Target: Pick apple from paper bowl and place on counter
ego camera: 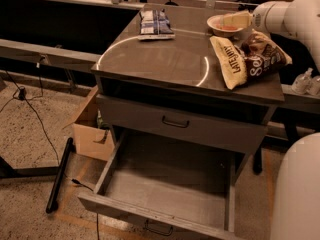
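Presently the claw [237, 19] hovers over the paper bowl [215, 25] (grip state untellable), apple [229, 28] inside.

Gripper [238, 19] over paper bowl [218, 31] (apple [229, 28] inside) at counter [160, 59] far corner, beside chip bags [250, 59].

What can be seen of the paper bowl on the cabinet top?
The paper bowl is small, round, shallow and cream-coloured, with a thin rim. It stands upright near the back right corner of the counter, just behind two snack bags. Something reddish, likely the apple, lies inside. The gripper is over its right side.
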{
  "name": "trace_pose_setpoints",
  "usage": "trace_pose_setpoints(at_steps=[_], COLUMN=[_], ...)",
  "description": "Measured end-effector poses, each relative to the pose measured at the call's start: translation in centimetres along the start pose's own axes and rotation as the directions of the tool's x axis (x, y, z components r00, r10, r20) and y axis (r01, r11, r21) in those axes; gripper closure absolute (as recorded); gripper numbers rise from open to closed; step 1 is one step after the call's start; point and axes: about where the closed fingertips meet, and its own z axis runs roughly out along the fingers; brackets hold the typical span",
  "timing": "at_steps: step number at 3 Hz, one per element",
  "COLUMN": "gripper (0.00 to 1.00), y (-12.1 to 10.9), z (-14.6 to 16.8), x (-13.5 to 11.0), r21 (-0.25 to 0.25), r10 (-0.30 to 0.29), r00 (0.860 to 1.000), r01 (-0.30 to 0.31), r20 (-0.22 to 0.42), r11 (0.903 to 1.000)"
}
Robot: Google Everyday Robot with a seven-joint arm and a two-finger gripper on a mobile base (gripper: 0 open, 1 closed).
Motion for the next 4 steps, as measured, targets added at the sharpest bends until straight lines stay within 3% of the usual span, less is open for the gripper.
trace_pose_setpoints(at_steps=[2, 4], gripper=[0.00, 0.00], y=[1.9, 0.1], z=[3.7, 7.1], x=[0.7, 0.7], r21=[-0.010, 0.076], r10=[-0.004, -0.016], r00=[1.000, 0.998], r01=[0.005, 0.011], r20=[0.023, 0.060], r11=[0.9999, 0.9971])
